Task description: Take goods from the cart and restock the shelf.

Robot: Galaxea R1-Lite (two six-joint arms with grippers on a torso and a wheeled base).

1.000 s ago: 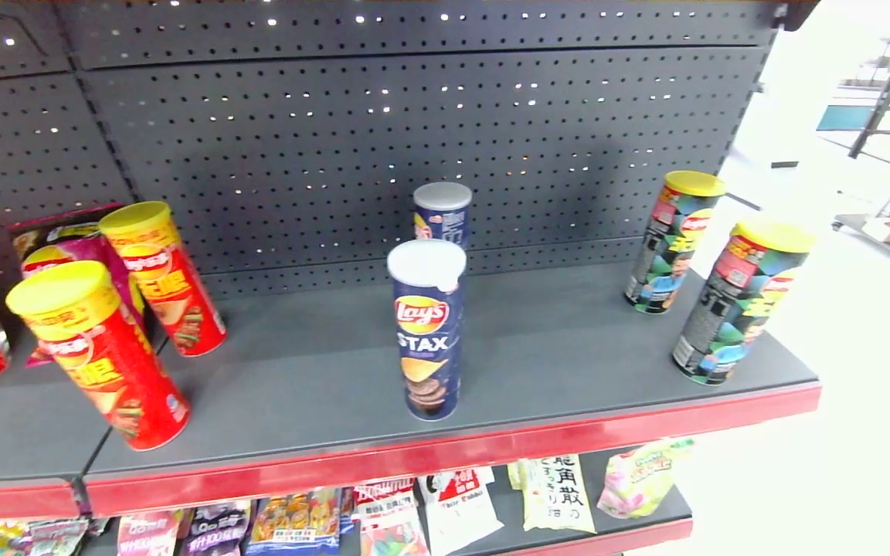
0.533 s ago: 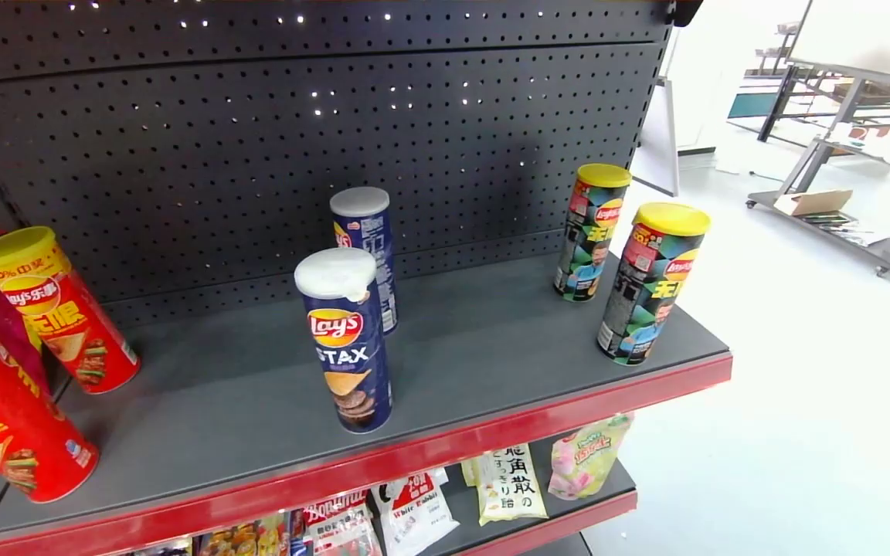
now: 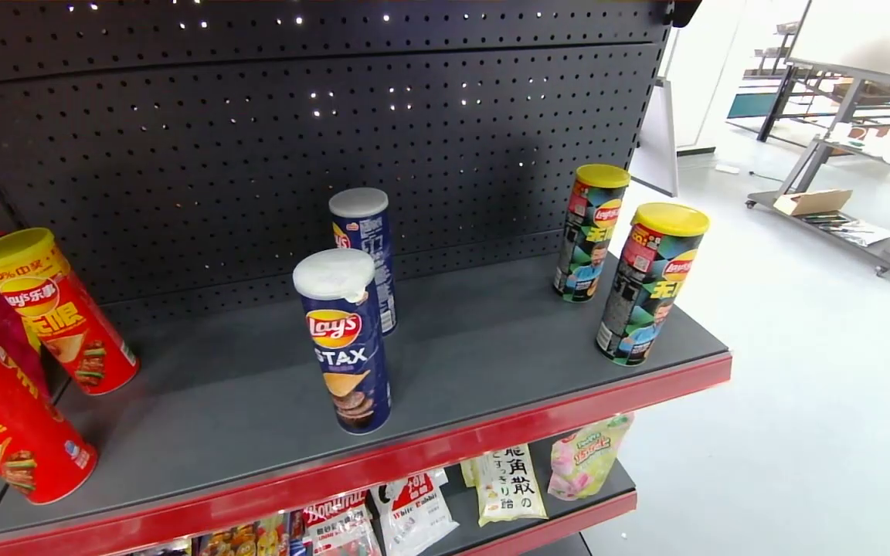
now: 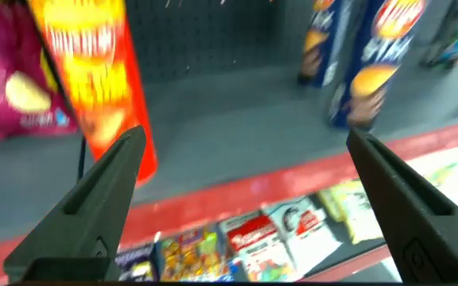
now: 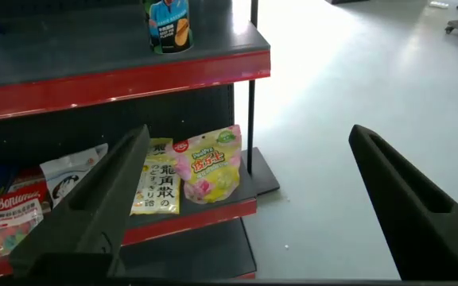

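Shelf (image 3: 491, 347): dark grey deck with a glossy red front edge.
Back panel (image 3: 259, 154): dark grey, patterned with even rows of small holes.
Front can (image 3: 344, 347): navy body, white lid, red-and-yellow logo.
Rear can (image 3: 364, 247), behind the front can: navy, pale grey lid.
Red cans (image 3: 51, 309), left of the front can: red bodies, yellow lids, yellow lettering.
Patterned cans (image 3: 652, 286), right of the front can: black with teal, green and red geometric patches, yellow lids.
Candy bag (image 3: 588, 463), below and right of the front can: pale green and pink.
Left pincer (image 4: 245, 135), right pincer (image 5: 249, 131): matte black.
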